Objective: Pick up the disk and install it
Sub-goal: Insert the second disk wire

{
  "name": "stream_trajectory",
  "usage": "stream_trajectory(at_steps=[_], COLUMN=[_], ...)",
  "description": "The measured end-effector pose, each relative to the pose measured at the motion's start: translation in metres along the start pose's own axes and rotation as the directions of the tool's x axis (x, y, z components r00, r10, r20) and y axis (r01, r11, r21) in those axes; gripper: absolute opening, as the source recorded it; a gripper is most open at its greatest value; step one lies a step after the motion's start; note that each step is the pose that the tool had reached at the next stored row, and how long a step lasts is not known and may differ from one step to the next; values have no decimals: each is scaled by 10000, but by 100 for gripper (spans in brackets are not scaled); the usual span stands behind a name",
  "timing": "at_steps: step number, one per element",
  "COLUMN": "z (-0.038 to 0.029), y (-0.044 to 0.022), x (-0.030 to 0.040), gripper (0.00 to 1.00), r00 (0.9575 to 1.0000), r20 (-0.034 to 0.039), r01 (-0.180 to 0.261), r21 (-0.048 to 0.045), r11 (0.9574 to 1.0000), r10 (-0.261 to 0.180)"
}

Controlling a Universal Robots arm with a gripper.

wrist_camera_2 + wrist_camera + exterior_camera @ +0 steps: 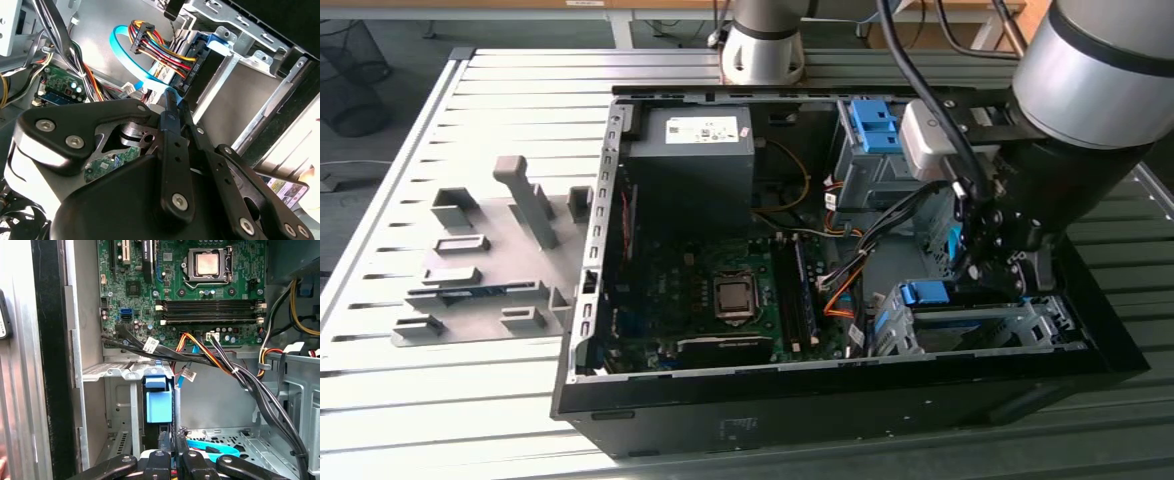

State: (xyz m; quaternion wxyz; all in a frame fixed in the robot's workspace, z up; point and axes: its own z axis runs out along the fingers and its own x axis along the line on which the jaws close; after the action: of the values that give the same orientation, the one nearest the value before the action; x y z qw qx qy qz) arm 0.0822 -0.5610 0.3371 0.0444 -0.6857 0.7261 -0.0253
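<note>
Gripper (170, 452) looks clenched by the light-blue cable, w/ disk standing edge-on in the metal drive cage (974, 325) at the case's near corner on the exterior view's right. Upright prob. to match the slot. Tight room: cage walls both sides, cable bundle (200, 360) just beyond.

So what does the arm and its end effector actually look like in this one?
The arm has a thick silver-grey cylindrical link with a black band, running into a black wrist section. Black cables run down alongside it, past a pale grey box mounted near the wrist. The end effector is matte black, built from flat linkage bars joined by silver screws and pivots, with narrow dark fingers.
</note>
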Motion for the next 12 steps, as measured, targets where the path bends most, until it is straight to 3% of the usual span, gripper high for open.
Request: stream_trajectory(at_steps=[12], z=[48], y=[-13], x=[8], gripper=[16], r00=[10000], r20=[-2], r01=[1], r21=[7], r11=[10000], r10=[-1])
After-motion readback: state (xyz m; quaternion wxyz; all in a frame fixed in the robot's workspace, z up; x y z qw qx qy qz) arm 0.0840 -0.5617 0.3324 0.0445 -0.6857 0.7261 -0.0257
